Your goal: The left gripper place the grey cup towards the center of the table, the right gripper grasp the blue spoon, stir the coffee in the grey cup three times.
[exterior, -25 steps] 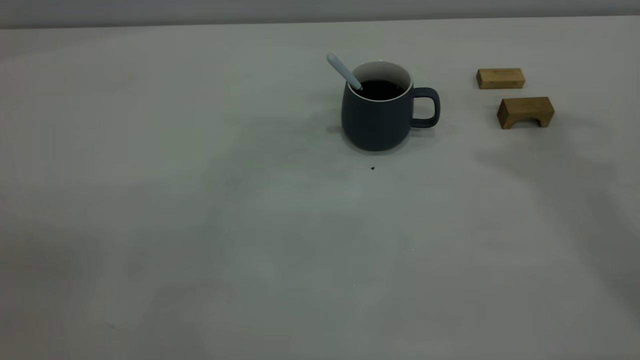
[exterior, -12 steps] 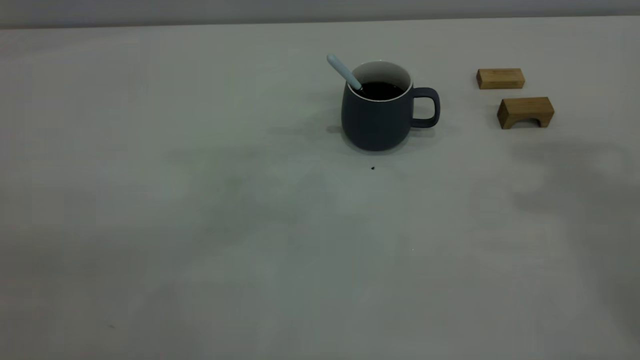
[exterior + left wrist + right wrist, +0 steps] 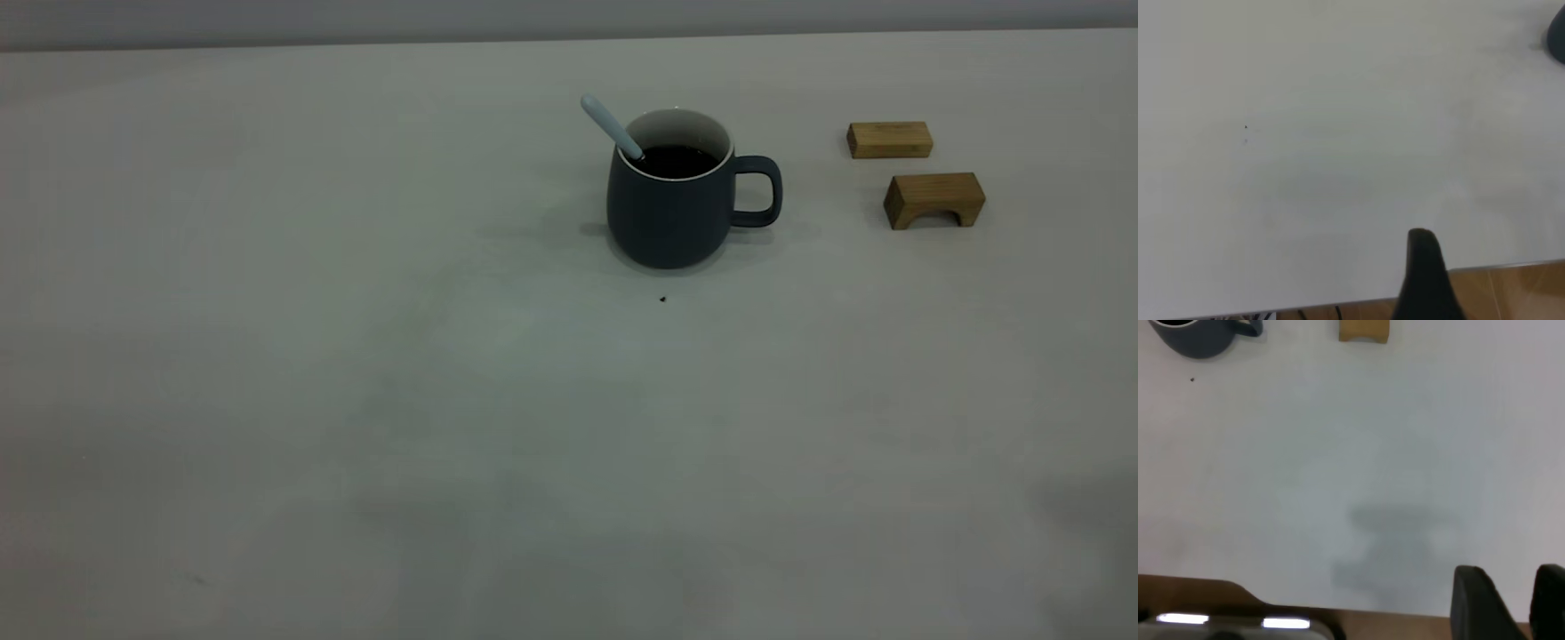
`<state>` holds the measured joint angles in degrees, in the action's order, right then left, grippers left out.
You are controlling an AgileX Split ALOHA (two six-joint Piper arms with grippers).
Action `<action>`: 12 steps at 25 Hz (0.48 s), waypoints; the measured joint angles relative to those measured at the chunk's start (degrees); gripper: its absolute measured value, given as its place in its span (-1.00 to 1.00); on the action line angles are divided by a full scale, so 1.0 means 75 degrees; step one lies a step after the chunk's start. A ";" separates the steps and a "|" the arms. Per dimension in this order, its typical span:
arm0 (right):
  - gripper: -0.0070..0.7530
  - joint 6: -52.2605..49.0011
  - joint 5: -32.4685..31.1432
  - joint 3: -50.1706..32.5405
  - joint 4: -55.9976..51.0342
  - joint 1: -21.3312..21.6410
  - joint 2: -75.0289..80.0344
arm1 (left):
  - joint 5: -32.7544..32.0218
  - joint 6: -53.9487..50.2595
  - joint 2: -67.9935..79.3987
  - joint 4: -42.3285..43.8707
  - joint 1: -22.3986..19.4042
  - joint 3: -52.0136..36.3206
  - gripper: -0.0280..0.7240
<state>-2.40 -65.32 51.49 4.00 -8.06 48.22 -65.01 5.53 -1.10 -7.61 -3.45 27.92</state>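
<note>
The grey cup [image 3: 670, 200] stands upright on the table [image 3: 356, 400], in the far middle part, a little toward my right side, with its loop handle turned to the right. The blue spoon [image 3: 612, 127] is inside it and leans on the rim, with its pale handle sticking up and out to the left. The coffee [image 3: 674, 160] lies flat and dark below the rim.

I judge that the placing of the cup is done, because it sits free near the center and nothing holds it. The spoon rests in the cup with no finger on it. Whether the three stirs are finished or not begun, I cannot read from this moment.

My right gripper [image 3: 1516, 603] is high above the table, well apart from the cup. Its two black fingers show a gap between them and hold nothing. Of my left gripper [image 3: 1425, 277] I see only one dark finger near the table edge, so I cannot tell if it is open or closed.

The cup is rounded and matte, slate-grey outside and white inside with a thin white rim. The spoon handle is slim and smooth. The table is plain, off-white and matte, with one small dark speck [image 3: 662, 300] just before the cup. To the right lie two tan wooden pieces, a flat wooden block [image 3: 890, 140] and an arch-shaped block [image 3: 934, 199].
</note>
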 joint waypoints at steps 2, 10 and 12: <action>-0.36 0.0010 0.0049 -0.0552 0.0000 0.0000 -0.0800 | 0.0000 0.0000 0.0000 0.0000 0.0000 0.0000 0.63; -0.36 0.0014 -0.0069 -0.1697 -0.0041 0.0134 -0.3667 | 0.0000 0.0000 0.0000 0.0000 0.0000 0.0000 0.63; -0.36 0.0019 -0.0077 -0.1881 -0.0035 0.0347 -0.4278 | 0.0000 0.0000 0.0000 0.0000 0.0000 0.0000 0.63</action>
<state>-2.25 -65.89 37.38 3.74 -5.46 16.13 -65.01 5.53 -1.10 -7.61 -3.45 27.92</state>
